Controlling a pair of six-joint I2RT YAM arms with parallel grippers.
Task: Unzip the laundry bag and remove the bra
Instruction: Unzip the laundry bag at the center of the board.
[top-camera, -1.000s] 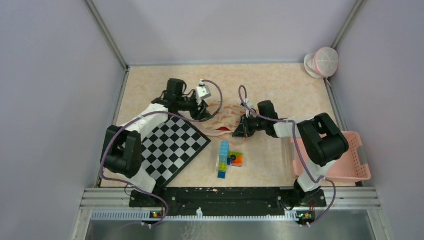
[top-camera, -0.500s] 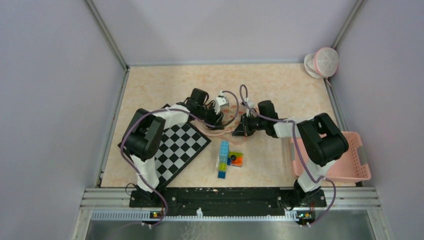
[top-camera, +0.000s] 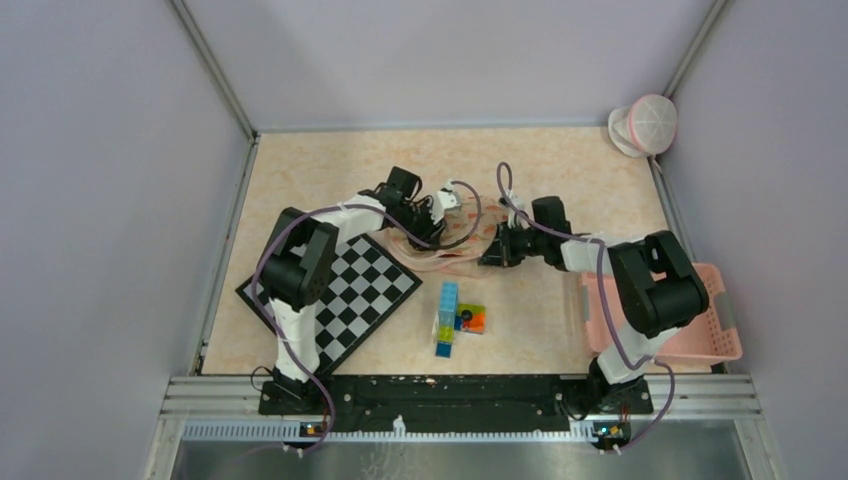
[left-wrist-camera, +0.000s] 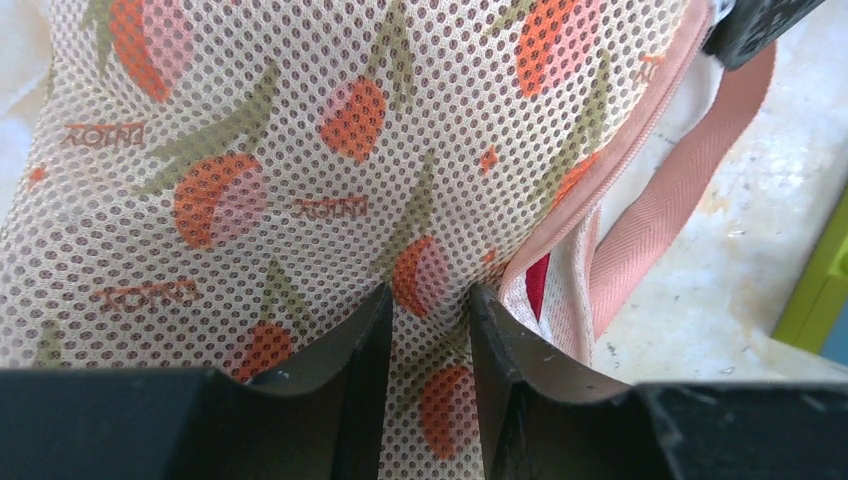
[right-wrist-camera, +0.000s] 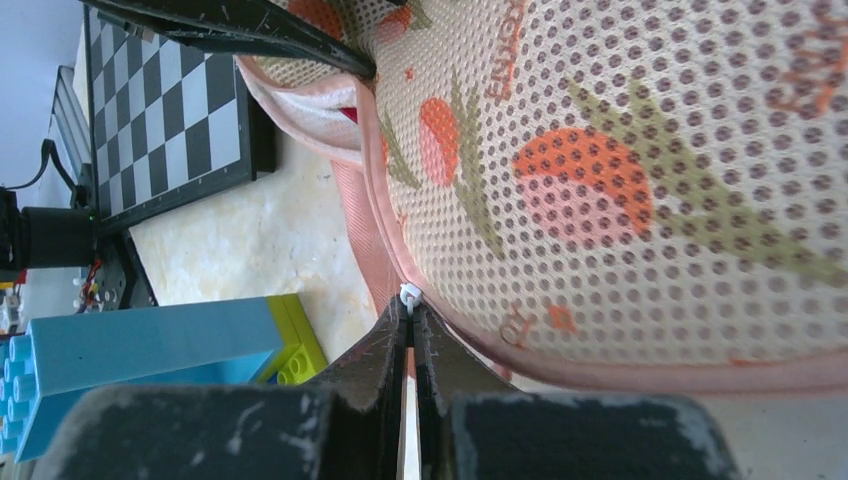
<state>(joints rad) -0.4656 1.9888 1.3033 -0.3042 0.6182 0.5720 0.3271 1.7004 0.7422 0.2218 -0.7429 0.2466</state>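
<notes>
Laundry bag (top-camera: 465, 240) lay mid desk (top-camera: 560, 170) between the two arms, near the toy blocks (top-camera: 447, 318) and beside the checkerboard (top-camera: 345, 290). Left pincer (left-wrist-camera: 428, 300) gripped a fold of the bag's mesh. Right pincer (right-wrist-camera: 411, 318) was clamped tight on the white zipper pull (right-wrist-camera: 408, 294) at the pink seam. Zip was partly open, red cloth (left-wrist-camera: 537, 283) showing inside the gap.

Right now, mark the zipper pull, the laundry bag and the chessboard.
zipper pull (right-wrist-camera: 408, 294), right wrist view, on its white tab.
laundry bag (left-wrist-camera: 300, 130), left wrist view, on the printed mesh panel.
chessboard (top-camera: 355, 290), top external view, on the middle of the squares.
</notes>
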